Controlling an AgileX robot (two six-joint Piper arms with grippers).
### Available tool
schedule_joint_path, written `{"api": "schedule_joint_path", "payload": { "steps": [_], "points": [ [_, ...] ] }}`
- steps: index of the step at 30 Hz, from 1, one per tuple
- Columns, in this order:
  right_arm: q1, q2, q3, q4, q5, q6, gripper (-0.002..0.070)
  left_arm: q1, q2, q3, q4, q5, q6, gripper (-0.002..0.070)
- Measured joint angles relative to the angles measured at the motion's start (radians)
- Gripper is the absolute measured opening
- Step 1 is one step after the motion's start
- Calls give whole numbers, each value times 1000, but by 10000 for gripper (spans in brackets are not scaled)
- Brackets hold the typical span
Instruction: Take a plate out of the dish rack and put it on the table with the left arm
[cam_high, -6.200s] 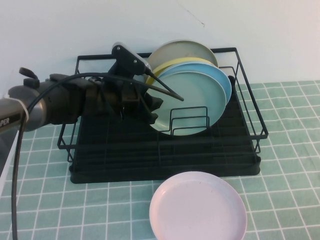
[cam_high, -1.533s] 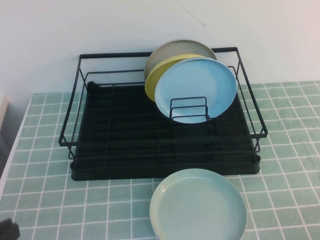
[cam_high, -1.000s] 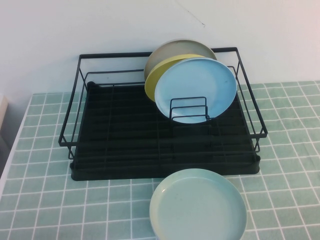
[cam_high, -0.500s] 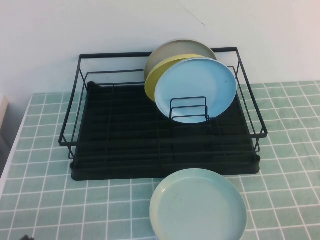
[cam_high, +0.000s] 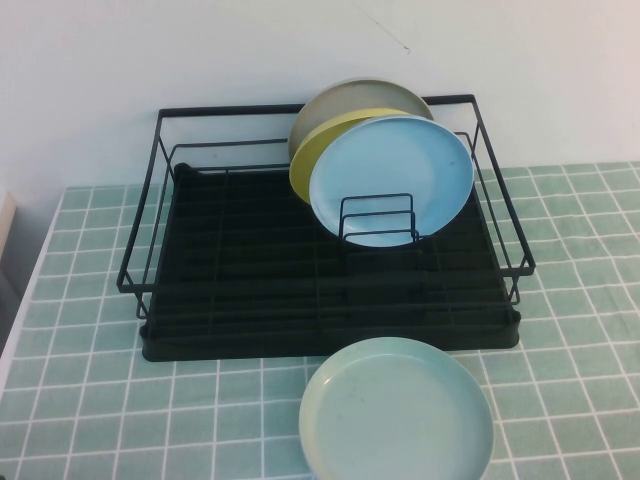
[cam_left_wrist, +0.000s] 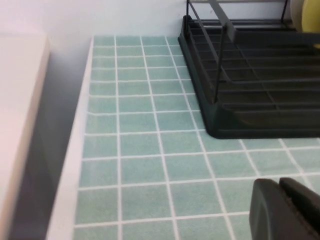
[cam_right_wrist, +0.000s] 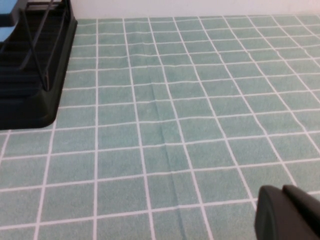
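In front of dish rack (cam_high: 330, 290), mint plate (cam_high: 396, 413) lies flat on pink plate, job looks done. Left gripper (cam_left_wrist: 287, 210) low near rack corner, right gripper (cam_right_wrist: 290, 212) over bare tiles. Both parked; finger gap: closed.

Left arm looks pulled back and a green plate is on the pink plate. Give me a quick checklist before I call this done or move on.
1. Mint-green plate out of the rack, stacked on the pink plate: ok.
2. Plate apart from the dish rack: ok, though close to its front edge.
3. Blue plate in the rack, leaning behind the wire divider: ok.
4. Left pincer low over bare tiles beside the rack, holding nothing: ok.
5. Right pincer over bare tiles, away from the rack: ok.
6. Pincers open or shut: both shut.
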Motion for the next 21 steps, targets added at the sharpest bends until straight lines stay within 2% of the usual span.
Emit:
{"api": "schedule_joint_path", "payload": {
  "steps": [4,21],
  "points": [
    [0,0,0,0,0,0,-2,0,0,0,2,2,-74,-2],
    [0,0,0,0,0,0,-2,0,0,0,2,2,-89,-2]
  ]
}}
